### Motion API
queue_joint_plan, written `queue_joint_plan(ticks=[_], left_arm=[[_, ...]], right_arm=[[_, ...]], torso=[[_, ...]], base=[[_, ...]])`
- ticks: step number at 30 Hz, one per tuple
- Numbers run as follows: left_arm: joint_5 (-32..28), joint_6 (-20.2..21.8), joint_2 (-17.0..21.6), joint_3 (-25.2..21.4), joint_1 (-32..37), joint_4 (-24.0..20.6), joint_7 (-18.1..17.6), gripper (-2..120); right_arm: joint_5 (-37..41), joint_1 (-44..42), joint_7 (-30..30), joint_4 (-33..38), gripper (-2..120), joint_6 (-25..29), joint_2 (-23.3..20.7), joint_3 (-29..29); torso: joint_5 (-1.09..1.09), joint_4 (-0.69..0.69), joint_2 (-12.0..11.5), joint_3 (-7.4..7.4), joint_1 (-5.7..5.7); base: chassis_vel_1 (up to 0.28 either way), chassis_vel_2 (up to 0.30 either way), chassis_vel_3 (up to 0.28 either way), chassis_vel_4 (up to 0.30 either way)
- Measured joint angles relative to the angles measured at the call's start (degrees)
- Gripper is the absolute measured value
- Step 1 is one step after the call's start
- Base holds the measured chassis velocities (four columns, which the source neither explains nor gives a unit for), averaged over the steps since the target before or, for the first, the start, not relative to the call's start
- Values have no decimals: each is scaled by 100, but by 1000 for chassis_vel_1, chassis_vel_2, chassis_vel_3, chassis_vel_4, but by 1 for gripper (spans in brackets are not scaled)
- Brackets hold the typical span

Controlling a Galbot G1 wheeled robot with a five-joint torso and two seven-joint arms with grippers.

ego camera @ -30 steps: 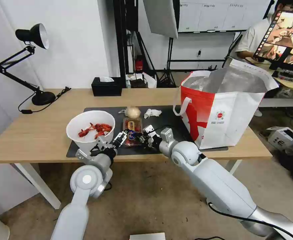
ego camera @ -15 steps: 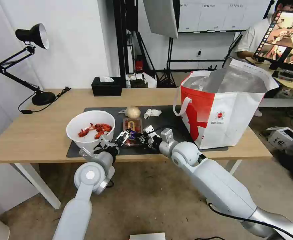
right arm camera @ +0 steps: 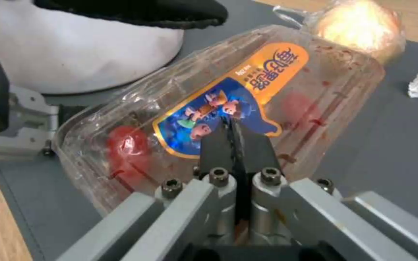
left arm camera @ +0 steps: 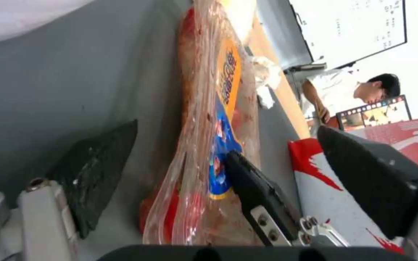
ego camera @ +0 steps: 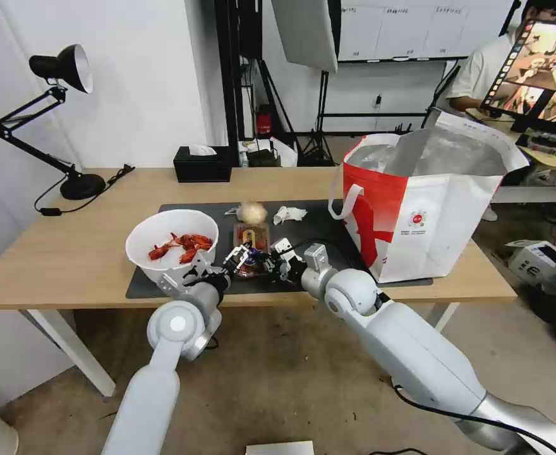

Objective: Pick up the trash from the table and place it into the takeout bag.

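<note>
While the right end effector (right arm camera: pixel 233 145) presses closed atop the clamshell tray (right arm camera: pixel 209 108), the left end effector (left arm camera: pixel 228 170) gapes around its near edge.

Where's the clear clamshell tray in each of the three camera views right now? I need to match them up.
Head view: clamshell tray lies on the dark mat, between the white bowl and the takeout bag, at both grippers' tips.
Left wrist view: tray runs up the middle, between the open left fingers.
Right wrist view: tray lies under the shut right gripper.
Shared landmark: its orange-and-blue label.
</note>
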Motion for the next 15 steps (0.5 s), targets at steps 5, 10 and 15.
queue_joint_plan(ticks=[5, 10, 15], left_arm=[[5, 94, 7, 44, -41, 59, 2, 83], [16, 133, 8, 56, -46, 86, 2, 68], [26, 144, 12, 53, -51, 91, 2, 47]], right_arm=[[-1, -3, 0, 0, 0, 0, 4, 0], [-1, -6, 0, 0, 0, 0, 7, 5], [-1, -5, 1, -9, 0, 0, 25, 11]], torso=[[0, 0, 0, 0, 0], [0, 0, 0, 0, 0], [0, 0, 0, 0, 0]], base=[[0, 0, 0, 0], [0, 0, 0, 0], [0, 0, 0, 0]])
